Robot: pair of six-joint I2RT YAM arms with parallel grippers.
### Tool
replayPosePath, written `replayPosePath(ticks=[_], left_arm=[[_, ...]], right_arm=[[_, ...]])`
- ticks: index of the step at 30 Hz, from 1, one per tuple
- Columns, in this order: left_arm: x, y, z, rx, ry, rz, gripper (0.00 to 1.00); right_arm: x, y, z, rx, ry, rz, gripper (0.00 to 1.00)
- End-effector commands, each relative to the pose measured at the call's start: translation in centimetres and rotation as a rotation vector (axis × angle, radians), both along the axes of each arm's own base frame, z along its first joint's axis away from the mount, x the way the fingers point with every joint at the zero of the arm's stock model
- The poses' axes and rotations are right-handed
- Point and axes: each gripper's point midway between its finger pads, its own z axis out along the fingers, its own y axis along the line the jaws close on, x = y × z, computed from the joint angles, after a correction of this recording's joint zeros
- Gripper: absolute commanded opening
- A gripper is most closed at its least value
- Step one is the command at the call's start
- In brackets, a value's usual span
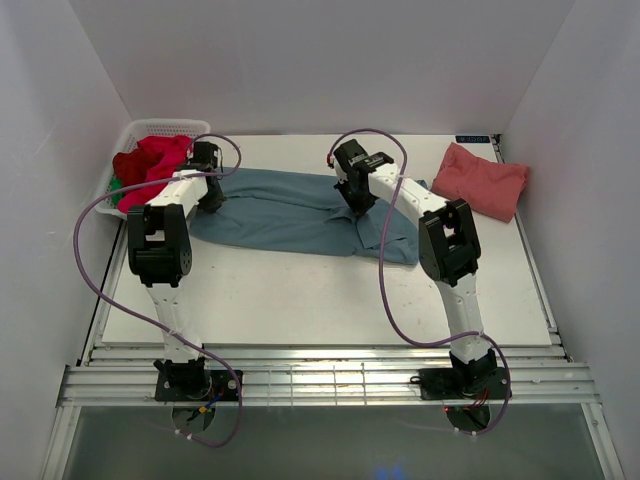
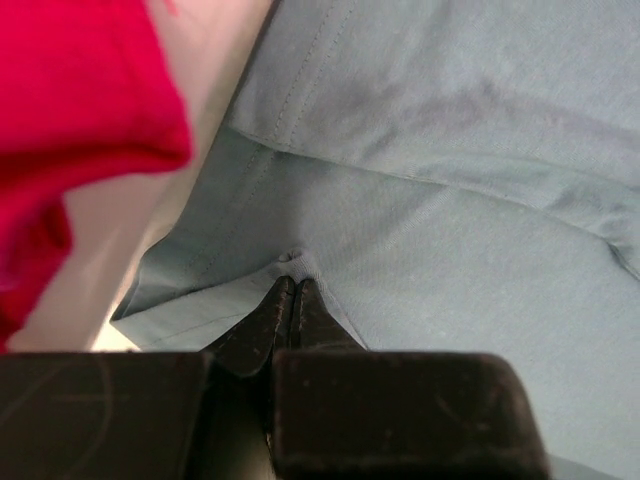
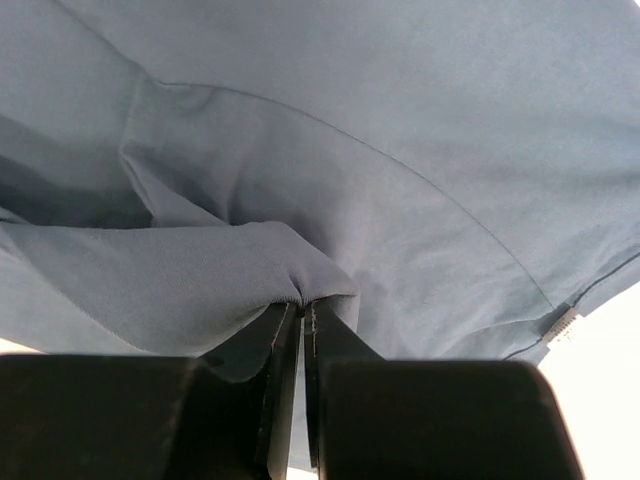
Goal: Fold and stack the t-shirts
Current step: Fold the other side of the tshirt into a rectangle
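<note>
Left gripper [image 2: 292,292] and right gripper [image 3: 303,305] each clamp a pinch of the teal-blue t-shirt [image 1: 290,212], at its left edge and right of its middle, apparently to lift a fold. Beyond its right end lies the folded salmon-pink t-shirt [image 1: 482,180]; beyond its left, red t-shirts [image 1: 150,160] wait in the basket [image 1: 165,125].
</note>
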Motion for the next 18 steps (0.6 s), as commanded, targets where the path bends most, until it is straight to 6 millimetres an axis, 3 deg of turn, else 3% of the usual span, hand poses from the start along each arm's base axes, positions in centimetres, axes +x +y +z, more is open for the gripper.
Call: replayPosePath(ticks=[1, 8, 13, 18], left_arm=[[1.2, 1.2, 5.3, 0.045, -0.126, 0.058, 0.06], [0.9, 1.1, 7.1, 0.037, -0.159, 0.058, 0.07], [0.8, 0.7, 6.3, 0.017, -0.139, 0.041, 0.08], [0.5, 0.5, 5.7, 0.010, -0.123, 0.034, 0.17]], right_arm=[[1.3, -0.8, 2.2, -0.006, -0.057, -0.030, 0.08], [1.7, -2.5, 5.7, -0.036, -0.120, -0.072, 0.08], [1.6, -2.8, 5.2, -0.040, -0.105, -0.071, 0.08], [1.5, -2.5, 4.8, -0.026, -0.092, -0.064, 0.08]])
